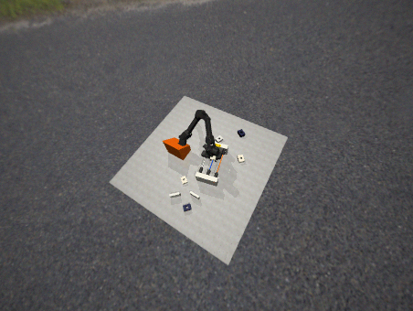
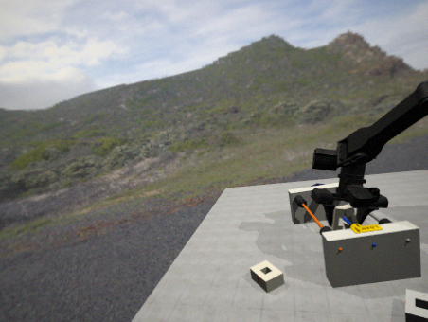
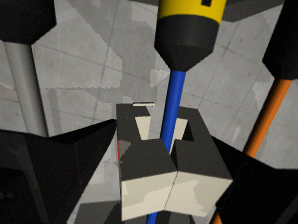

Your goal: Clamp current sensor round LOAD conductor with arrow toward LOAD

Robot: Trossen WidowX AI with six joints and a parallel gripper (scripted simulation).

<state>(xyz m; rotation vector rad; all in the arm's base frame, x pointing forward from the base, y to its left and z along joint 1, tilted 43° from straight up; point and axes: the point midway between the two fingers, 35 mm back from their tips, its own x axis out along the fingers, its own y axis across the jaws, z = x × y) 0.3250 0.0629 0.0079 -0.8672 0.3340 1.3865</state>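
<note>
Gripper (image 1: 212, 156) (image 2: 346, 223) (image 3: 155, 129) is pinching the sensor (image 1: 213, 158) (image 2: 346, 210) (image 3: 150, 160), fingers well apart, one each side of its body. Sensor's on the blue conductor (image 1: 211, 166) (image 2: 347, 221) (image 3: 175, 95), approx. mid-bench, a bit toward the R corner. In wrist view its halves meet at the near end; gap shows betw. them at the end toward the yellow tag (image 1: 217, 145) (image 2: 366, 228) (image 3: 192, 10). Can't tell if latched, nor arrow dir.; tag lettering too small to read for sure.

Room's tight: grey conductor (image 1: 203, 163) (image 3: 25, 85) runs one side, orange conductor (image 1: 220, 164) (image 2: 312, 215) (image 3: 267, 117) the other, right by the fingers. Tagged end block (image 2: 371, 260) and opp. end block (image 1: 206, 178) (image 2: 295, 205) box in the ends.

Further out, top view: white-topped piece (image 1: 241, 158) (image 2: 267, 275) betw. fixture & lower-R edge; dark piece (image 1: 241, 133) near the upper-R edge. Another white piece (image 1: 184, 180), two pale bars (image 1: 174, 195) (image 1: 195, 195) & second dark piece (image 1: 185, 207) lie toward the lower-L edge. Orange block (image 1: 175, 147) sits near the upper-L edge. Widest gap on the bench (image 1: 228, 238) (image 2: 204, 284): toward the bottom corner, well apart from the arm.
</note>
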